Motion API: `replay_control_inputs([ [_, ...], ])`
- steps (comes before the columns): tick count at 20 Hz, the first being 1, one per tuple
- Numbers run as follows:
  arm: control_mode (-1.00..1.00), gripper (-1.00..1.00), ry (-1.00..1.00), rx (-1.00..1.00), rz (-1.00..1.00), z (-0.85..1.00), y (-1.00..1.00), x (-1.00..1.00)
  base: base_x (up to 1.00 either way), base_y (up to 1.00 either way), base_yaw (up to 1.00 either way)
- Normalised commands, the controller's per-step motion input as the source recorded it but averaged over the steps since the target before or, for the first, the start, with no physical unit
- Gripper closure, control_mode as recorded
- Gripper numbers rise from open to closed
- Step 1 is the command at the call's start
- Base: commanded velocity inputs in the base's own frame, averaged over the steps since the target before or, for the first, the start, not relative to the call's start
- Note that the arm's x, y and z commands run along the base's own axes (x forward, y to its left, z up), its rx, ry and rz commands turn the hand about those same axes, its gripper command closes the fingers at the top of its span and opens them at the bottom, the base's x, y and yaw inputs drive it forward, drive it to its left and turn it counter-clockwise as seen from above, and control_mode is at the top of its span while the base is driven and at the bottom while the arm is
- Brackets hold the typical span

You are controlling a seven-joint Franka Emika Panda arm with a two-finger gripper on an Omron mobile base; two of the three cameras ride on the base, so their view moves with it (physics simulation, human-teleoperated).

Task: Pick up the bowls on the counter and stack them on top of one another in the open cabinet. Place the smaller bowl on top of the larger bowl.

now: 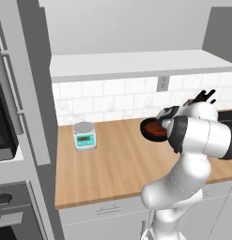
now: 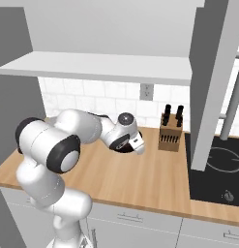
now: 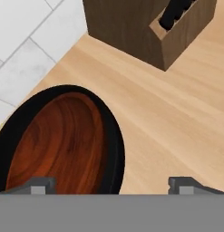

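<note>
While my pincer [image 3: 111, 185] hangs spread wide, gripping nothing, the brown bowl [image 3: 59, 142] sits nested in the black bowl [image 3: 114, 149] just below-left on the worktop [image 3: 168, 122] (knife block [image 3: 140, 27] beyond).

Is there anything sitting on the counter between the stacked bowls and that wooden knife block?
No. In the hand view, bare counter runs from the larger bowl, with the smaller bowl inside it, to the knife block.

My arm [image 1: 197, 136] is glossy white with rounded, bulbous links and dark grey-black bands at joints; black cable clips at one joint; jaws' finger tips [image 3: 38, 185] small, dark grey, blocky.
</note>
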Motion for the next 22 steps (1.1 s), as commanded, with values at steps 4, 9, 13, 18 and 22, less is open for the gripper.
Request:
replay_control_inputs([
  [4,-1.00,-1.00,0.02,0.00,0.06,-0.18,0.02,0.16,0.00,0.00,0.00],
  [9,-1.00,-1.00,0.03,0.00,0.01,-0.23,0.20,0.32,0.00,0.00,0.00],
  [13,-1.00,-1.00,0.07,0.00,0.00,-0.28,0.13,0.20,0.00,0.00,0.00],
  [18,-1.00,-1.00,0.09,0.00,0.00,-0.31,0.03,0.15,0.00,0.00,0.00],
  [22,-1.00,-1.00,0.10,0.00,0.00,-0.28,0.12,0.19,0.00,0.00,0.00],
])
